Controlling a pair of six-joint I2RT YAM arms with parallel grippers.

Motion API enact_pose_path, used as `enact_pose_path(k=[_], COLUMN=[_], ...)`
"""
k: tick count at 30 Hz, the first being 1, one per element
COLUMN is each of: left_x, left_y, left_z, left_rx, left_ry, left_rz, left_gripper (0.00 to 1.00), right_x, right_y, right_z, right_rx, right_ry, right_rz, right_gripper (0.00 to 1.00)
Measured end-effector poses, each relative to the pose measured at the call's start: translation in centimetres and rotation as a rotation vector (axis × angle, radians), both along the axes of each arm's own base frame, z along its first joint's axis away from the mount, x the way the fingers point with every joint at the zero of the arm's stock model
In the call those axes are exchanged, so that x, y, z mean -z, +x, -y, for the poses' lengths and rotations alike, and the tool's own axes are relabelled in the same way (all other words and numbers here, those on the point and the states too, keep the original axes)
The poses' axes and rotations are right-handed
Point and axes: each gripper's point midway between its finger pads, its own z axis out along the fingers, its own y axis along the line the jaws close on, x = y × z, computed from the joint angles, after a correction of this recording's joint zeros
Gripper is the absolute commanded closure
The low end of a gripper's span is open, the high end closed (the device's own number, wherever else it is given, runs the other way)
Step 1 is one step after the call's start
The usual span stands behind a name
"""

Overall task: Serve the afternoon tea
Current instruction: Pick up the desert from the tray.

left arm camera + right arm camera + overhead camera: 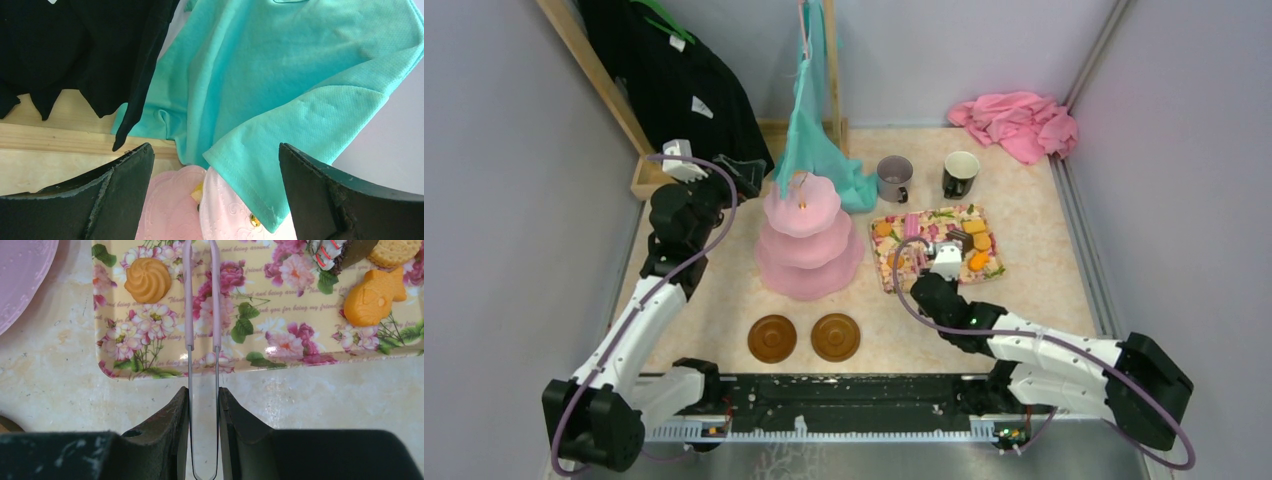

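Observation:
My right gripper is shut on a pair of metal tongs, whose pink tips reach over a floral tray. On the tray lie an orange swirl cake, an orange fish-shaped cake and a round biscuit. The pink three-tier stand is left of the tray. My left gripper hangs open by the stand's top tier, with nothing between its fingers. A grey mug and a black mug stand behind the tray. Two brown discs lie in front of the stand.
A teal fabric hangs down over the stand's top, close to my left fingers. A black garment hangs on a wooden frame at the back left. A pink cloth is bunched in the back right corner.

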Motion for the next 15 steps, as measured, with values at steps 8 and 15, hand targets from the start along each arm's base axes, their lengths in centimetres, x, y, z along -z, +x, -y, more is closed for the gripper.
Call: enact_pose_path(k=[8,15], left_x=[0.5,0.9], left_y=[0.4,0.6], left_z=[0.1,0.2], left_rx=[-0.004,-0.002], left_ry=[0.013,0.018], left_rz=[-0.009,-0.019], left_gripper=[0.01,0.01], right_x=[-0.4,-0.5], right_y=[1.0,1.6], right_z=[-1.3,-2.1], right_rx=[-0.026,-0.033], right_ry=[-0.015,-0.030], right_rz=[0.004,-0.003], right_gripper=[0.73,0.69])
